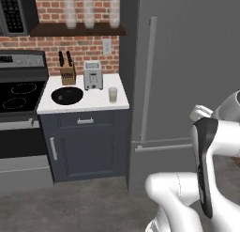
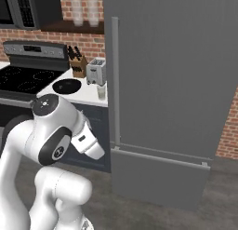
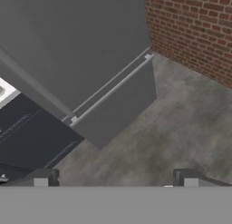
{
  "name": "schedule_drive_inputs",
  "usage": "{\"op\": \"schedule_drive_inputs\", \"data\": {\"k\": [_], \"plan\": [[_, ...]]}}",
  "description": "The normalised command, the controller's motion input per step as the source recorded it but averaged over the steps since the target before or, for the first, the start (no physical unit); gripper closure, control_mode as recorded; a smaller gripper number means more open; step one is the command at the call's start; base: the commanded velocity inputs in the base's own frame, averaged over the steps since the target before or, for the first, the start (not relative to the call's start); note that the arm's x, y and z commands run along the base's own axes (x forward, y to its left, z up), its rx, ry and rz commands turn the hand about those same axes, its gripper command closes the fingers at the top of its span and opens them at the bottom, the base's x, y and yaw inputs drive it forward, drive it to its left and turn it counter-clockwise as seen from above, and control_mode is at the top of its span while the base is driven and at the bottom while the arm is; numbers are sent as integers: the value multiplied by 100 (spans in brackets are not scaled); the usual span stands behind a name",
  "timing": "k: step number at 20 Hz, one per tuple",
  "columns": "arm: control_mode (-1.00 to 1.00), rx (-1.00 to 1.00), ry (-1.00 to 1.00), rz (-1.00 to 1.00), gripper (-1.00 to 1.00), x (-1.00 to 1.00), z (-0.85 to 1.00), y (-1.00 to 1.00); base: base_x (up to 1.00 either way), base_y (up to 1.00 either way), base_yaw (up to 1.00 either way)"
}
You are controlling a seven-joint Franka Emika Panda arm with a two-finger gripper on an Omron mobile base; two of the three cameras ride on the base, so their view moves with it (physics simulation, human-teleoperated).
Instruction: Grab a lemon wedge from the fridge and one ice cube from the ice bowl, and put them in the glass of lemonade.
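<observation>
The fridge (image 1: 187, 62) is standing shut, so the lemon wedge is sitting somewhere behind its dark door and cannot be made out; getting at it is the first job. The long pale bar handle (image 1: 149, 76) is running straight up and down along the door's left edge, right beside the counter (image 1: 101, 102), and that upright axis is what the coming move is turning on: the claw will probably have to come at the bar level, with its fingers straddling the bar from either side. In the hand view the gripper (image 3: 115, 177) is showing two dark tips standing wide apart with nothing between them, and it is looking down at the floor (image 3: 181, 128) and the fridge's lower drawer front with its own short bar (image 3: 111, 89), so the tall handle is lying above and ahead of the claw, well apart from it. The single arm (image 2: 51, 136) is folding low in front of the fridge. On the counter to the left, the glass of lemonade (image 1: 113, 95) is standing near the front right corner, the black ice bowl (image 1: 67, 95) is sitting to its left, and a toaster (image 1: 93, 75) and knife block (image 1: 68, 72) are standing behind. Any ice cube in the bowl is too small to tell.
</observation>
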Motion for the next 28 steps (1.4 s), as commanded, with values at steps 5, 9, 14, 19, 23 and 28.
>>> {"op": "schedule_drive_inputs", "data": {"k": [5,9,14,19,23,28], "plan": [[-100,0,-1,0,-100,-3,0,0,0,0,0],[-100,0,-14,0,-100,-24,8,1,0,0,0],[-100,-8,-28,25,-100,9,27,37,0,0,0],[-100,-15,-9,19,-100,77,48,37,0,0,0],[-100,-24,12,-2,-100,100,35,52,0,0,0],[-100,-10,17,-2,-100,80,4,23,0,0,0]]}}
